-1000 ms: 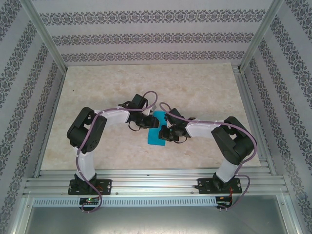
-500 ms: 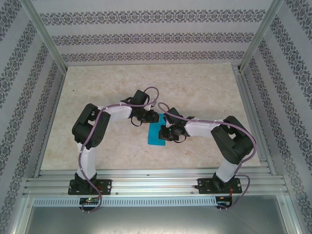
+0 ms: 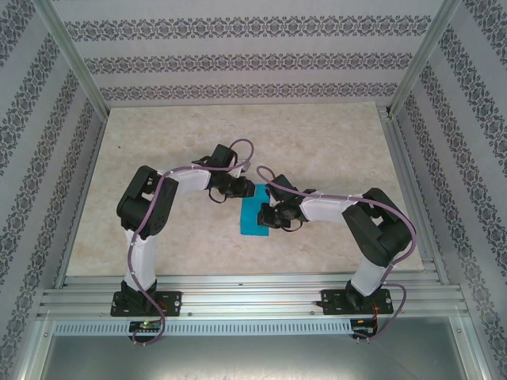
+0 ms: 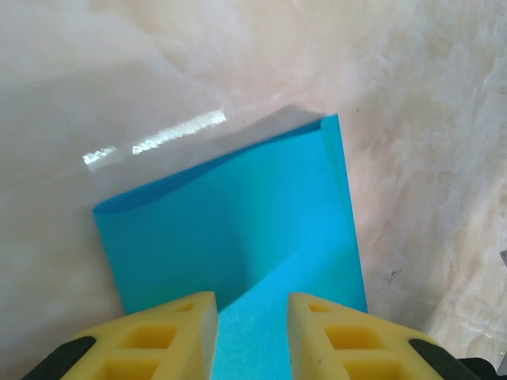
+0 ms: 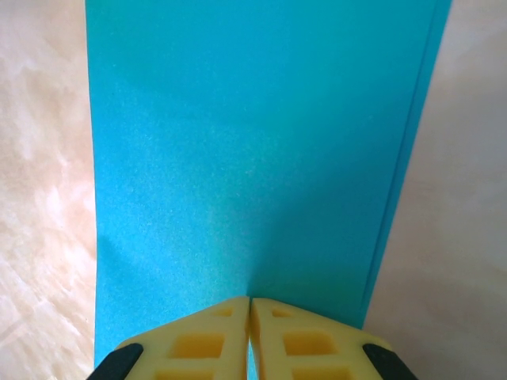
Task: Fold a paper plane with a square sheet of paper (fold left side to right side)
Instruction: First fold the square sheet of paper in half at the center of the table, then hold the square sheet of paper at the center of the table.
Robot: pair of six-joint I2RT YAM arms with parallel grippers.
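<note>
- The sheet [image 3: 255, 215] lay on the counter [image 3: 333, 142], about midway between its left and right edges and somewhat closer to the near edge.
- From above it showed as a narrow blue strip, longer toward the far edge than it was wide.
- In the left wrist view the sheet [image 4: 238, 214] was doubled over. Its upper layer bowed up off the lower one along one edge, and a soft crease ran toward the claw.
- The left claw [image 3: 242, 190] sat at the strip's far end.
- In its own camera the left claw [image 4: 252, 305] stood partly spread. Its yellow fingers [image 4: 182, 332] had a clear gap between them, and blue paper showed through that gap. I could not tell whether the tips touched the sheet.
- The right claw [image 3: 268, 215] was at the strip's right side.
- In its wrist view the right claw [image 5: 249, 305] was pressed together, fingers meeting at the tips. The tips sat over the sheet [image 5: 253, 142], which spread out on both sides of them.
- Whether the right claw pinched any paper could not be told.
- A thin second layer showed along one long edge of the sheet in that view.
</note>
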